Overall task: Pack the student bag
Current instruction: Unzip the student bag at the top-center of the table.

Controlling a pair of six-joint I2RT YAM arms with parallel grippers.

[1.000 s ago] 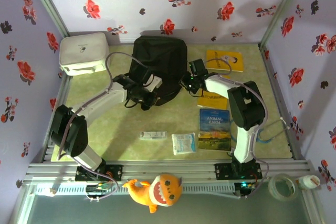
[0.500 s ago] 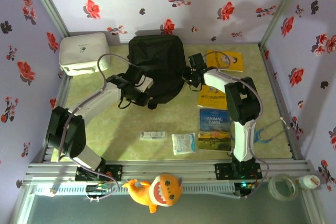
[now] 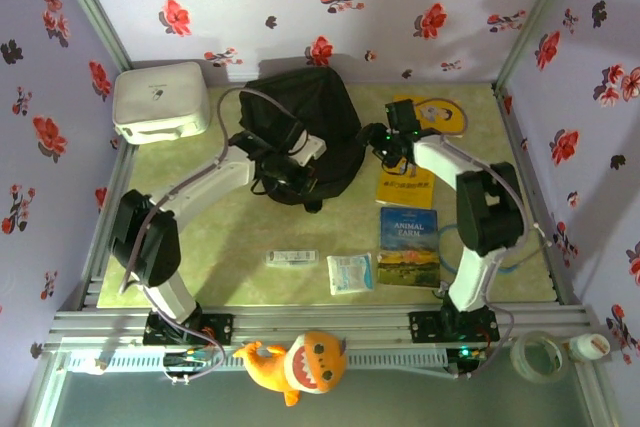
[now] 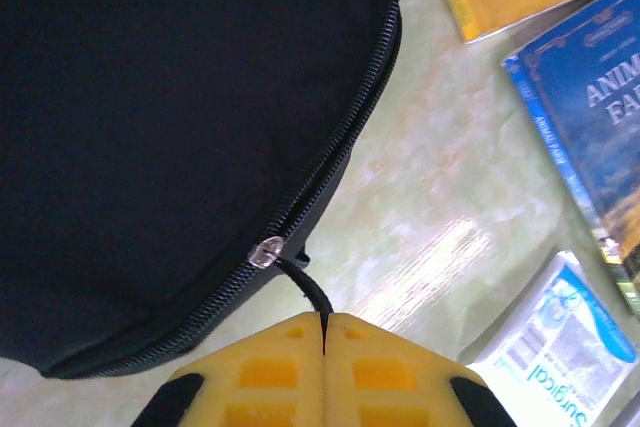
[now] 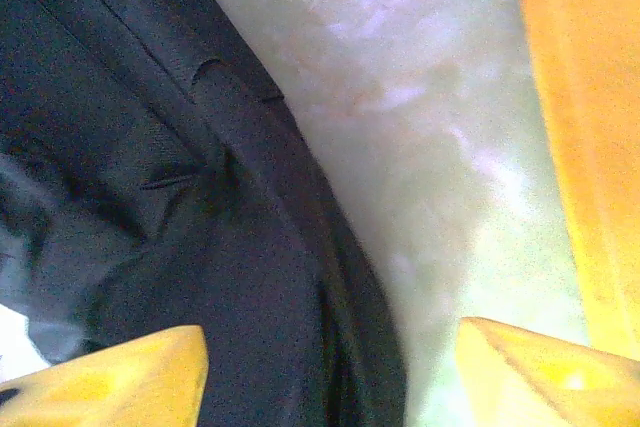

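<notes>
Top view: high up, behind the arms, looking down on the whole counter (image 3: 230, 237).
Left wrist view: very close, over the student bag (image 4: 150, 127) edge.
Right wrist view: even closer, same bag.
Shared: all 3 see the bag.

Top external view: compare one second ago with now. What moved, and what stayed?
The left gripper, shut on the zipper pull, swung right across the student bag, whose outline shifted. The right gripper, open, drew right, off the bag's edge. White box, books and toy stayed.
</notes>
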